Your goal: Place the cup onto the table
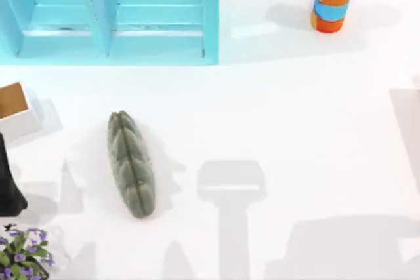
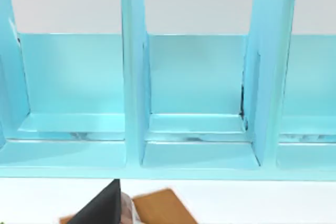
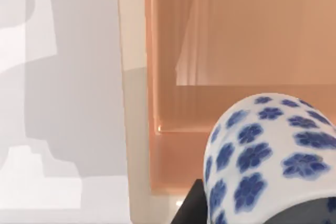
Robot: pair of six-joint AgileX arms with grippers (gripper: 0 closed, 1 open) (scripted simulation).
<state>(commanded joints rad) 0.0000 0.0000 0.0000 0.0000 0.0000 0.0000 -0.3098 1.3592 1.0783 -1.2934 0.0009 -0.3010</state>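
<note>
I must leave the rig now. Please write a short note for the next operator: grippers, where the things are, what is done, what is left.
Right gripper: its dark finger lies against the cup, white with blue flowers, close under the right wrist camera; the grip looks held, but I cannot confirm it.
Left arm: parked at the table's left edge, its camera facing the light blue shelf unit.
Done: the cup seems picked up.
Left: the cup is not yet on the table. There is free white surface between the green cactus-like object and the orange cylinder.
</note>
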